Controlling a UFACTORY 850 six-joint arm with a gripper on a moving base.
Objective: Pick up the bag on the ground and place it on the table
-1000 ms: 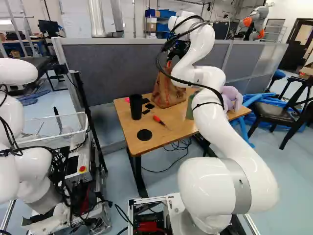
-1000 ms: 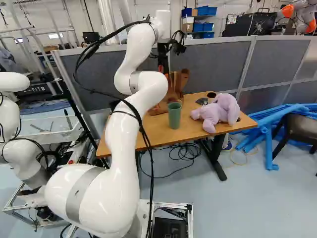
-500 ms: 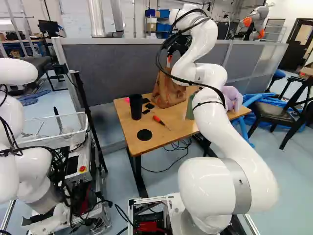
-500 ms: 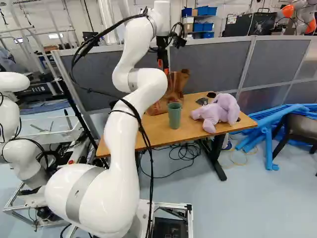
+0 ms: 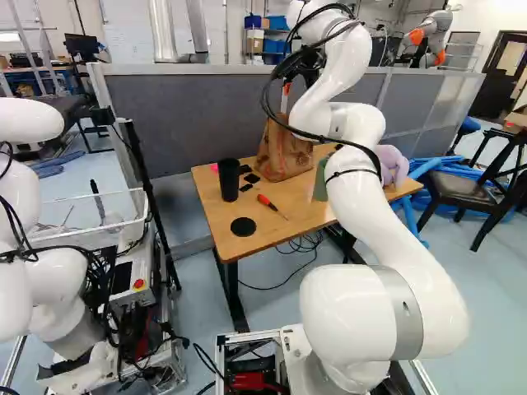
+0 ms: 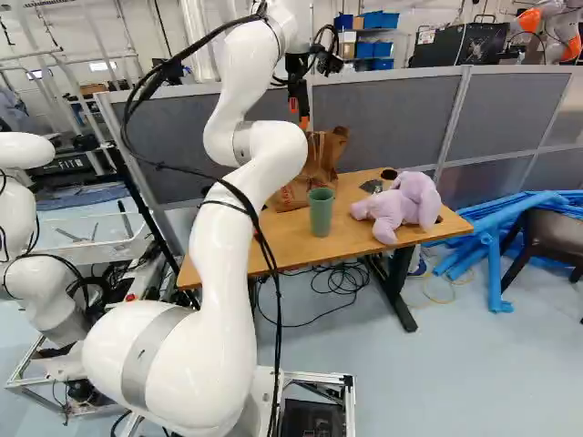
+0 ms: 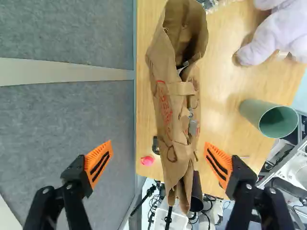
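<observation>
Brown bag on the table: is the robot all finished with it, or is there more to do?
Nearly finished, it seems. The bag is upright on the table, where it should end up. Nothing is in hand: the tool is open above the bag, its fingers wide apart. Probably all that's left is moving the arm away.

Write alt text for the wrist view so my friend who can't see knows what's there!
A brown paper bag on a wooden table, ahead of the open end effector. Near it are a green cup and a purple stuffed toy.
</observation>
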